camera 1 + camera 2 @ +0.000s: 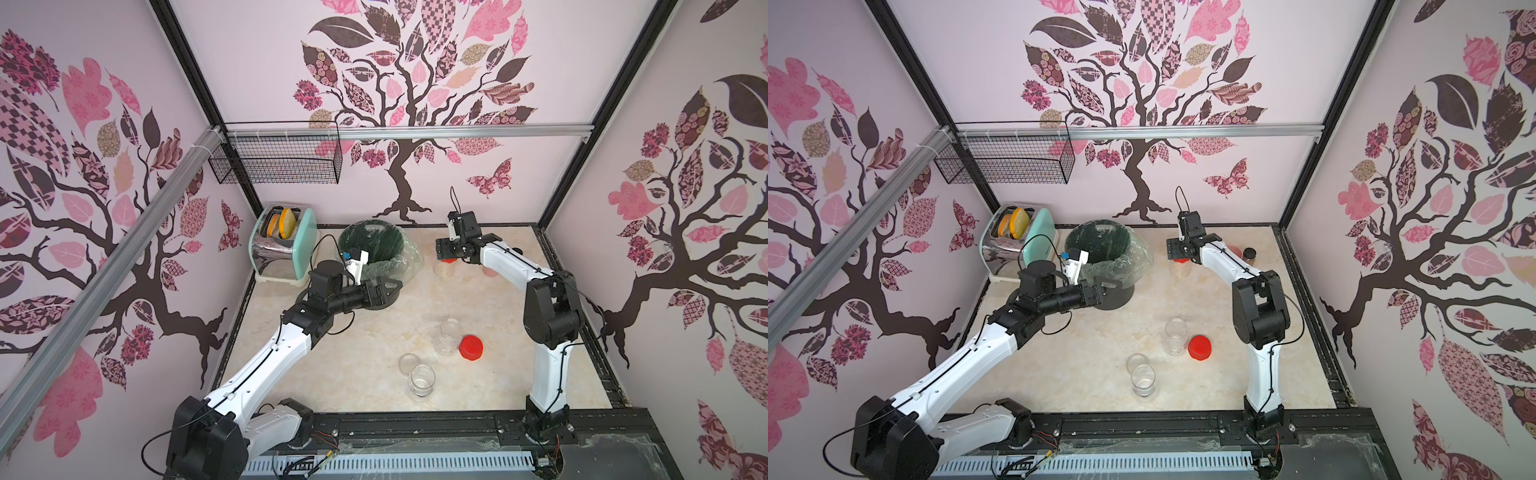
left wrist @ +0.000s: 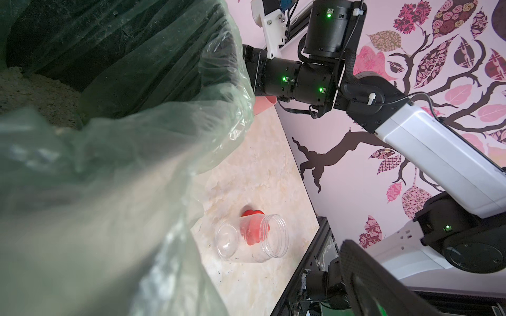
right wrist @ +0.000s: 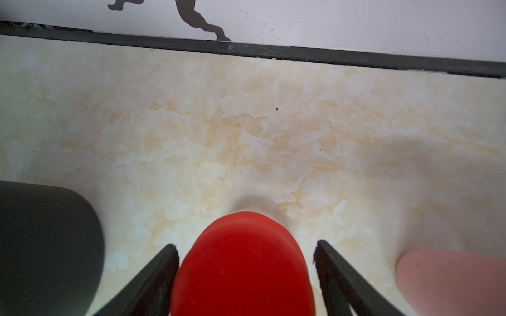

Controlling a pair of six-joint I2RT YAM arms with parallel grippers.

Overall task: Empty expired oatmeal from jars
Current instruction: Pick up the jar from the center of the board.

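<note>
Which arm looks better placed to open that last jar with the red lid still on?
The right. Its pincer straddles the red lid of the far jar, one finger on each side, not yet clamped. The left pincer hangs open by the bin, well away from that jar.

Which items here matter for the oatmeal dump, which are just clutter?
Job: red-lidded jar, centre open jar, front open jar, loose red lid, clear lid, lined bin, right gripper.
Clutter: toaster, pink cup, brown bottle, wire basket.
</note>
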